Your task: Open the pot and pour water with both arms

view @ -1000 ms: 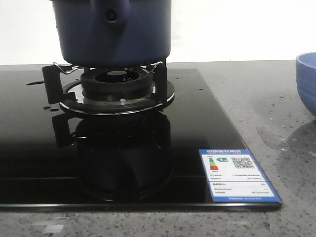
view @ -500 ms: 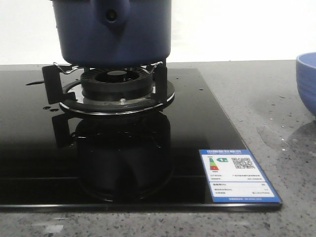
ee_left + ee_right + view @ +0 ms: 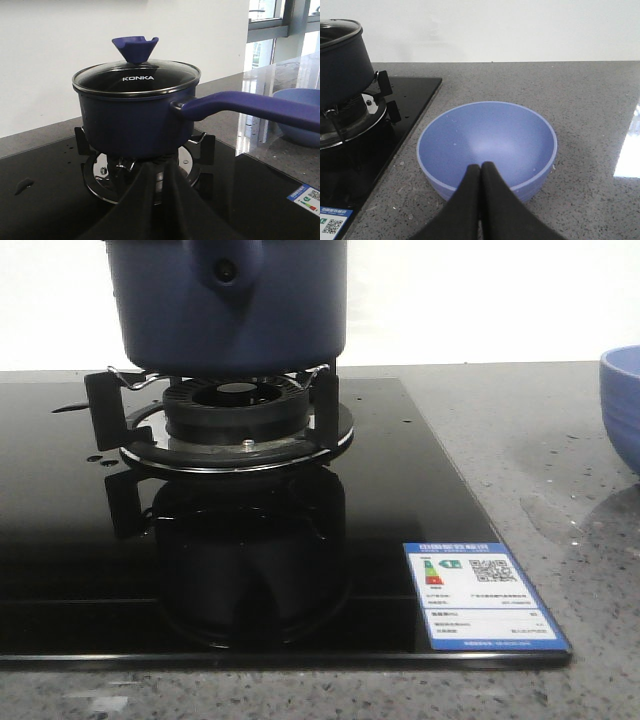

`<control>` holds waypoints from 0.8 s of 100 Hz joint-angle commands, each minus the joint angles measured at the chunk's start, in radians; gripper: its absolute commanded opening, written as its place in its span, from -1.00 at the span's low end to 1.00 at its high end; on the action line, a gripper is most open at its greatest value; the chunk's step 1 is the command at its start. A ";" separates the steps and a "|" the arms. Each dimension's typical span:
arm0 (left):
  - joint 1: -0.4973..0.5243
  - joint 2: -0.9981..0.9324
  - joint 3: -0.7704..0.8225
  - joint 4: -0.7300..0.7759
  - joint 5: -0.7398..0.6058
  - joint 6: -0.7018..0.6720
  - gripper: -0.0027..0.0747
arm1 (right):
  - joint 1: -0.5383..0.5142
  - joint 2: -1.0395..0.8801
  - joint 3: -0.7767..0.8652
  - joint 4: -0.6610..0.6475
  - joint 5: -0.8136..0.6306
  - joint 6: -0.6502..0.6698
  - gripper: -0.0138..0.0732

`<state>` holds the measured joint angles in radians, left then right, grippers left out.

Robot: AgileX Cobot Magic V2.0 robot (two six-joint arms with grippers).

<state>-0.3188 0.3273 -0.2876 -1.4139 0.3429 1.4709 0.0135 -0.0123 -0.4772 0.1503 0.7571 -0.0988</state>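
Observation:
The dark navy pot (image 3: 225,320) stands on the gas burner (image 3: 235,415), its handle stub with the round hole facing the front camera. In the left wrist view the pot (image 3: 132,120) carries a glass lid (image 3: 136,79) with a blue knob (image 3: 135,48), and its long handle (image 3: 250,105) points toward the bowl. My left gripper (image 3: 159,162) is shut and empty, low in front of the pot and short of it. My right gripper (image 3: 480,166) is shut and empty, just before the blue bowl (image 3: 487,145). Neither gripper shows in the front view.
The black glass cooktop (image 3: 60,540) bears a blue energy label (image 3: 482,595) at its front right corner. The bowl (image 3: 622,405) sits on the grey speckled counter right of the cooktop. A white wall runs behind. A pot support prong (image 3: 100,400) sticks up at the burner's left.

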 commanded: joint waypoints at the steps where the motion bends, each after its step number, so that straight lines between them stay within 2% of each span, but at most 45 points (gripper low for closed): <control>1: 0.002 0.005 -0.027 -0.035 -0.010 -0.011 -0.98 | 0.003 -0.011 -0.019 -0.001 -0.075 -0.012 -0.83; 23: 0.002 0.001 -0.027 -0.026 -0.018 -0.011 -0.98 | 0.003 -0.011 -0.019 -0.001 -0.075 -0.012 -0.83; 32: 0.006 -0.031 -0.027 0.134 -0.050 -0.026 -0.98 | 0.003 -0.011 -0.019 -0.001 -0.075 -0.012 -0.83; 39: 0.006 -0.047 -0.026 0.309 -0.115 -0.166 -0.98 | 0.003 -0.011 -0.019 -0.001 -0.075 -0.012 -0.83; 49: 0.006 -0.073 -0.006 0.690 -0.252 -0.566 -0.98 | 0.003 -0.011 -0.019 -0.001 -0.075 -0.012 -0.83; 50: 0.006 -0.078 -0.001 0.777 -0.273 -0.624 -0.98 | 0.003 -0.011 -0.019 -0.001 -0.075 -0.012 -0.83; 51: 0.006 -0.080 0.002 0.777 -0.283 -0.624 -0.98 | 0.003 -0.011 -0.019 -0.001 -0.075 -0.012 -0.83; 52: 0.006 -0.085 0.009 0.833 -0.306 -0.708 -0.98 | 0.003 -0.011 -0.019 -0.001 -0.075 -0.012 -0.83; 53: 0.006 -0.087 0.013 0.861 -0.317 -0.708 -0.98 | 0.003 -0.011 -0.019 -0.001 -0.075 -0.012 -0.83; 57: 0.006 -0.101 0.038 1.034 -0.389 -0.885 -0.98 | 0.003 -0.011 -0.019 -0.001 -0.075 -0.012 -0.83; 61: 0.008 -0.112 0.064 1.126 -0.448 -0.987 -0.98 | 0.003 -0.011 -0.019 -0.001 -0.075 -0.012 -0.83; 67: 0.018 -0.129 0.117 1.202 -0.544 -1.090 -0.98 | 0.003 -0.011 -0.019 -0.001 -0.075 -0.012 -0.83; 80: 0.053 -0.144 0.228 1.201 -0.644 -1.171 -0.98 | 0.003 -0.011 -0.019 -0.001 -0.075 -0.012 -0.83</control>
<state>-0.2845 0.1820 -0.0914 -0.2537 -0.1677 0.3934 0.0142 -0.0123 -0.4772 0.1503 0.7571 -0.0988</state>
